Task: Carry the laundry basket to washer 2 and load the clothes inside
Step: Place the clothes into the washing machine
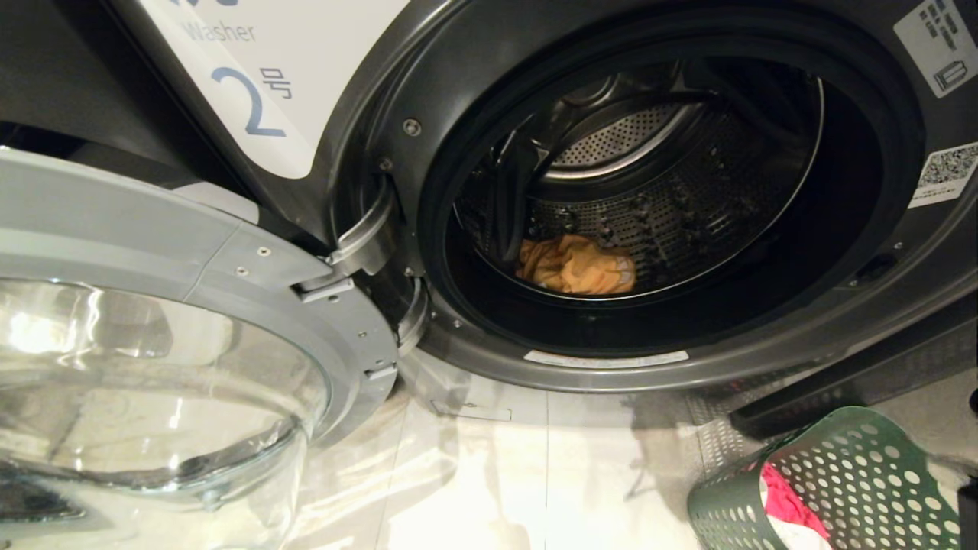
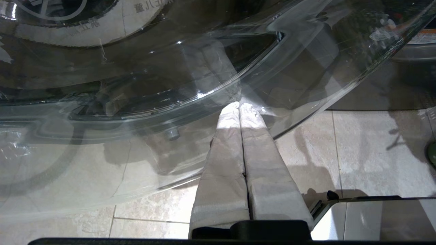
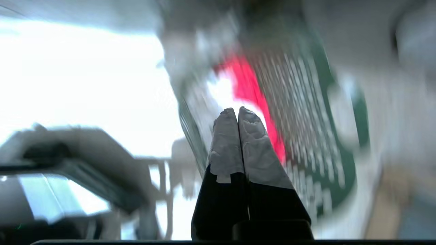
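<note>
So washer 2 [image 1: 657, 191] has its round opening wide open, dark grey metal all around, with a white label carrying a blue "2" up on its front. Inside, the steel drum [image 1: 649, 206] is shiny and dotted all over with tiny holes, and one crumpled yellow garment [image 1: 577, 265] sits at the bottom of it, soft and bunched up. The door [image 1: 176, 305] is swung out to the left: a matte grey ring with a fat, bulging bowl of clear glass that throws a lot of reflections.

The left gripper [image 2: 239, 105] has its two pale, cloth-wrapped fingers pressed flat together with nothing between them. The tips sit right at the curved glass of the door bowl; I can't tell if they actually touch it. Below them are glossy beige floor tiles [image 2: 357, 153].

The right gripper [image 3: 237, 110] also has its fingers closed tight against each other, wrapped in whitish tape over black, and it's empty. That view is badly smeared, but just beyond the tips you can make out the laundry basket [image 3: 320, 136], green plastic full of round holes, with a red-magenta garment [image 3: 252, 88] in it and something white beside that.

From the head camera, the basket stands on the floor below and right of the washer opening, flared rim up.
</note>
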Controlling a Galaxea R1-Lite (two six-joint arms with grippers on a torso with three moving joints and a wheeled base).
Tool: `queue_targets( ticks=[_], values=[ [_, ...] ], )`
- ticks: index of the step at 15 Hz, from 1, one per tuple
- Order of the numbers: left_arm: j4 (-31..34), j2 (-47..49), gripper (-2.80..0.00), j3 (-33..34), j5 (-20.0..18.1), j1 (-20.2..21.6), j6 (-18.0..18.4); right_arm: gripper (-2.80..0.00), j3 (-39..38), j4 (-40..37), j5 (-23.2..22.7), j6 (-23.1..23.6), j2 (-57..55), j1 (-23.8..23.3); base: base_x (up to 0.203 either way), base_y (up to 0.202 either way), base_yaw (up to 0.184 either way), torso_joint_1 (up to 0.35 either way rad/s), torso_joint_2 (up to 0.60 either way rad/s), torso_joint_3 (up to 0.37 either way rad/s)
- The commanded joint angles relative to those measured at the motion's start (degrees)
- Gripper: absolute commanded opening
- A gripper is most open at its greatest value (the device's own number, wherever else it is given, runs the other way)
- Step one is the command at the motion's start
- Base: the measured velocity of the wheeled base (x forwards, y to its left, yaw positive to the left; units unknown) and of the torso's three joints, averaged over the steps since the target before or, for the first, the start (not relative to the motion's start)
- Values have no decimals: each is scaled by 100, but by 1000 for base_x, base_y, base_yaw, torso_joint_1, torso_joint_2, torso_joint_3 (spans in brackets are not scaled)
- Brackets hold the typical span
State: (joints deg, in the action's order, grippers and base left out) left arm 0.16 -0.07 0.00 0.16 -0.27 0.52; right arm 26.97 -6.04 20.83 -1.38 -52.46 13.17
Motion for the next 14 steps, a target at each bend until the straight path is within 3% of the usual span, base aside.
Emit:
queue_targets(
  ticks=[1, 3, 7, 8, 11, 14],
  values=[
    [-6, 0, -280, 0, 2, 0, 0, -280, 229, -1514, -221, -238, 127, -940, 0, 0, 0, 0, 0, 0],
    [-3, -1, -280, 0, 2, 0, 0, -280, 719, -3311, -694, -857, -275, -1653, 0, 0, 0, 0, 0, 0],
    [-7, 7, -280, 0, 2, 0, 0, -280, 1394, -4693, -1040, -1925, -1665, -2541, 0, 0, 0, 0, 0, 0],
    [-7, 6, -280, 0, 2, 0, 0, 0, 1489, -4779, -1117, -2002, -2010, -2751, 0, 0, 0, 0, 0, 0],
    [-7, -1, -280, 0, 2, 0, 0, 0, 1565, -4511, -1375, -1936, -3071, -3142, 0, 0, 0, 0, 0, 0],
    [-7, -1, -280, 0, 2, 0, 0, 0, 1499, -3485, -1459, -1160, -4344, -3758, 0, 0, 0, 0, 0, 0]
  ],
)
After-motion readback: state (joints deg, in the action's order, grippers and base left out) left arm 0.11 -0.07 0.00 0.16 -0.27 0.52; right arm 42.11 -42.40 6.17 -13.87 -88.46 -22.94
